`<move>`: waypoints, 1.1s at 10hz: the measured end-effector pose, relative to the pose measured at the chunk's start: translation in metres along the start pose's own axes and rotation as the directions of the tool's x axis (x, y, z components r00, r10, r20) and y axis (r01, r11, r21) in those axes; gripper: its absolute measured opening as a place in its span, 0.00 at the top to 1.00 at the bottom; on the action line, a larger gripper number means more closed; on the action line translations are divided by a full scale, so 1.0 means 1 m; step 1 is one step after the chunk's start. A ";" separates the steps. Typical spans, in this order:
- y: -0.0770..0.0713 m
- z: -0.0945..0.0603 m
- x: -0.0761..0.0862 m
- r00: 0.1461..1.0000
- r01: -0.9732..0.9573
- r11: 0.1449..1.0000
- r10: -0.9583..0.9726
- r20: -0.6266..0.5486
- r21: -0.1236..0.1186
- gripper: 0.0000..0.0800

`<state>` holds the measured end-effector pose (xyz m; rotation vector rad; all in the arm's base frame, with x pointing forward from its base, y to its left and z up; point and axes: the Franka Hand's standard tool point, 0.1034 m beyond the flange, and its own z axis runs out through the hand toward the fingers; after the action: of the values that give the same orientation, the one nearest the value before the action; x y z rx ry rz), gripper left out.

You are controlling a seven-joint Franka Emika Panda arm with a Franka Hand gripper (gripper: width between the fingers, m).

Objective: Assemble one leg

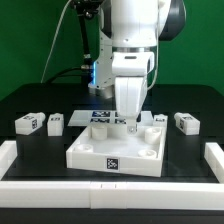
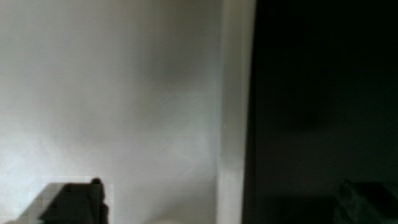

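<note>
Reaching low over the rear of the tabletop [image 1: 113, 150], the gripper [image 1: 133, 123] has its fingers [image 2: 71, 205] spread wide, with the tabletop's rear edge between them. Left legs [image 1: 27, 123] and right legs [image 1: 186, 122] lie on the black table [image 1: 40, 142], beside the tabletop and apart from it.

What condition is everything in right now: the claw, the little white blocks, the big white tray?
Sides are the exterior view's.
gripper: open, down at the middle of the tabletop's back edge.
tabletop: flat on the table, no leg visibly attached.
outer left leg: loose on the table.
inner left leg: loose on the table.
inner right leg: loose on the table.
outer right leg: loose on the table.
marker board: flat, behind the tabletop.
</note>
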<state>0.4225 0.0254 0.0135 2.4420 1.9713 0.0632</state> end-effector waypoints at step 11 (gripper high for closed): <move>0.000 0.000 0.003 0.989 -0.147 0.989 0.147 0.008 0.012 0.93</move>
<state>0.4226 0.0283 0.0136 2.5874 1.7917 0.0426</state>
